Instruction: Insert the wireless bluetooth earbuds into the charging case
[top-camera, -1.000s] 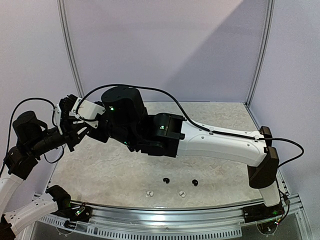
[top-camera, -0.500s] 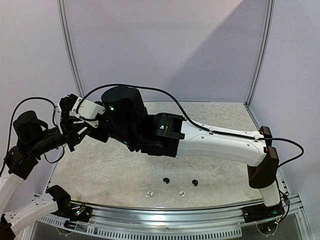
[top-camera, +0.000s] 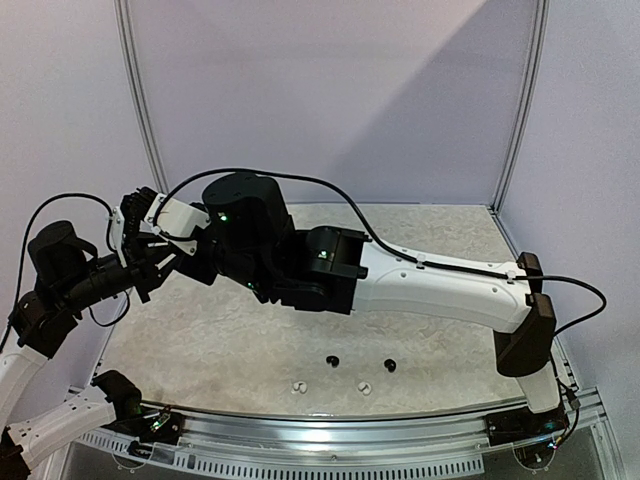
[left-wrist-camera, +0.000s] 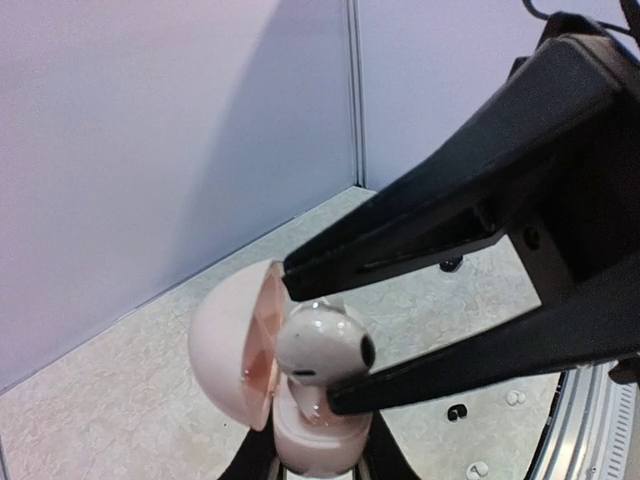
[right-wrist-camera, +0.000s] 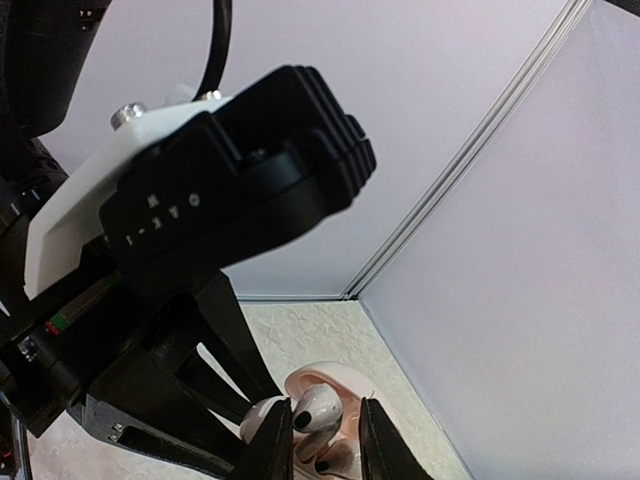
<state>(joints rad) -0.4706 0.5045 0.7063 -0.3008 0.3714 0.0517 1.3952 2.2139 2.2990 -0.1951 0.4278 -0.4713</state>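
The right hand (right-wrist-camera: 320, 428), narrowly open, pinches a smooth white earbud (left-wrist-camera: 320, 345) just over the round pink case (left-wrist-camera: 225, 345), lid open, clamped by the left hand (left-wrist-camera: 318, 465), close beside the left wall (top-camera: 60, 120), above the speckled table (top-camera: 220, 340).

In the left wrist view the charging case (left-wrist-camera: 232, 345) runs off the bottom edge, as do the fingers of the left pincer (left-wrist-camera: 320, 464) gripping it. From above, the arms hide the case and the white earbud (left-wrist-camera: 318, 345). Four loose earbuds (top-camera: 333, 360) on the near counter (top-camera: 220, 340) are too small to show detail.
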